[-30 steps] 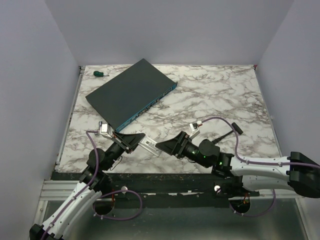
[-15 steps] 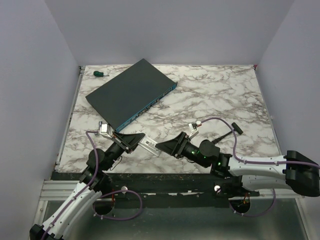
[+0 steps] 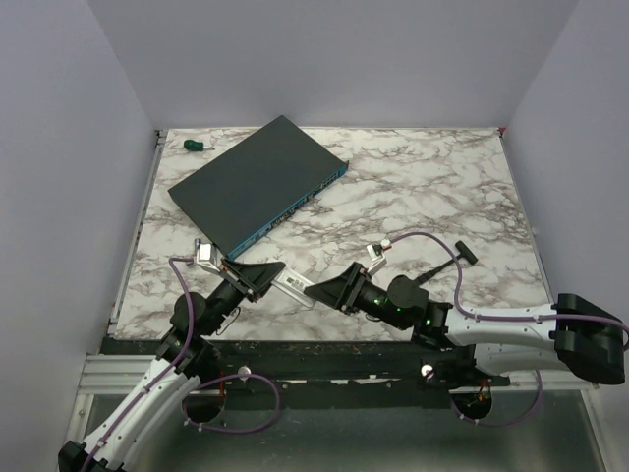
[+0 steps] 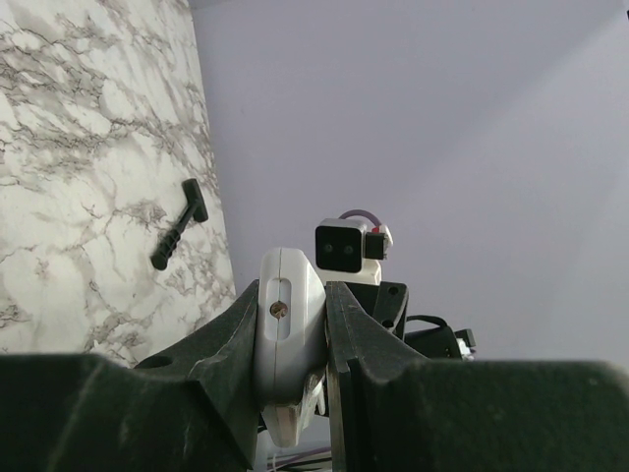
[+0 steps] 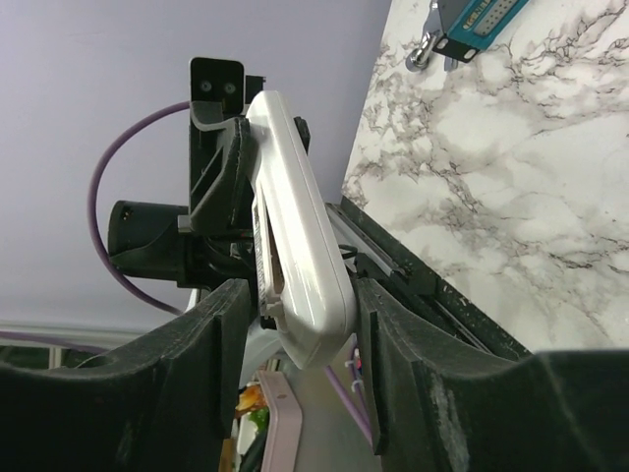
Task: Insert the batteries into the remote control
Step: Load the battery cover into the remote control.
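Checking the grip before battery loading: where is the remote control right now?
Top view: near the table's front edge, left of centre, the remote control is clamped in the left gripper, its free end between the right gripper's fingers.

We see both arms meeting well above the near edge of the marble table (image 3: 423, 187): the left gripper (image 3: 265, 272) has its fingers on one end of the white remote control (image 3: 293, 285), and the right gripper (image 3: 316, 290) reaches the other end. Farther back lies a dark flat box (image 3: 256, 182) with a blue edge, a small green-handled tool (image 3: 195, 145) beyond it, and a black T-shaped tool (image 3: 447, 264) off to the right
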Available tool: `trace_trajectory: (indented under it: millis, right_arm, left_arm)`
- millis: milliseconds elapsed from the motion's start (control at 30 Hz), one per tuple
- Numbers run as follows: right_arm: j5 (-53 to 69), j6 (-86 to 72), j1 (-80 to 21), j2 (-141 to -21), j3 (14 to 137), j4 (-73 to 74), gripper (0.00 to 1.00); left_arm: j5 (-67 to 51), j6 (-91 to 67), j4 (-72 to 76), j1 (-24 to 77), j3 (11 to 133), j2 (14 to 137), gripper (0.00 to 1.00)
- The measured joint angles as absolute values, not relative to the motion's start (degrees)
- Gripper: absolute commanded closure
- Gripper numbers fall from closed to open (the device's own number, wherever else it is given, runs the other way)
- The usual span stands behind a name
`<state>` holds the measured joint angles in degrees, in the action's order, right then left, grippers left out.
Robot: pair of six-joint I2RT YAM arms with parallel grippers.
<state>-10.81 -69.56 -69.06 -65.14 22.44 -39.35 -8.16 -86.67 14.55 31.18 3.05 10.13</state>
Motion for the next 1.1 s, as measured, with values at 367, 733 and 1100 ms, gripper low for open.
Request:
trace_trajectory:
  millis: [367,733,1100]
  right_arm:
    - [-10.63,-69.43,-69.06,-65.47,22.44,-39.33,0.62]
    - [-10.63,-69.47,-69.06,-65.47,22.44,-39.4,0.38]
    - [-11.51,-65.52,-69.06,-62.19,23.22,-35.38,0.12]
  left_arm:
    - [-8.16,-86.85,14.59,31.18,3.05,9.69,1.0]
    - [-8.16,-86.83,14.66,31.18,3.05,9.52,1.0]
    - [-8.21,-86.39,14.02,31.18,3.05,9.52,1.0]
